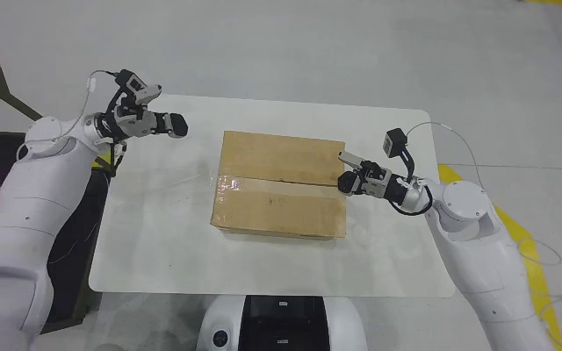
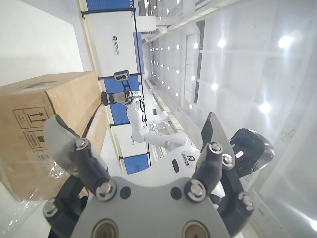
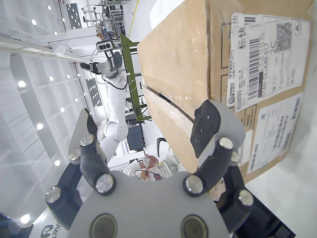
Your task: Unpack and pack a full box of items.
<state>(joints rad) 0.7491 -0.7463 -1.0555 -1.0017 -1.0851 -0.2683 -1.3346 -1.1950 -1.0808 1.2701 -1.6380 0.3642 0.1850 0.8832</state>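
One brown box (image 1: 279,182) sits shut in the middle of the white table (image 1: 167,254). At its side edge the right claw (image 1: 344,171) is wide open and holds nothing. Well away, the left claw (image 1: 178,125) is wide open too, and empty.

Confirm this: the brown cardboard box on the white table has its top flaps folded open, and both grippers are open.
Wrong on the flaps: the top view shows them shut, meeting flat at a seam on the brown cardboard box. It sits on the white table; the left gripper and right gripper are open.
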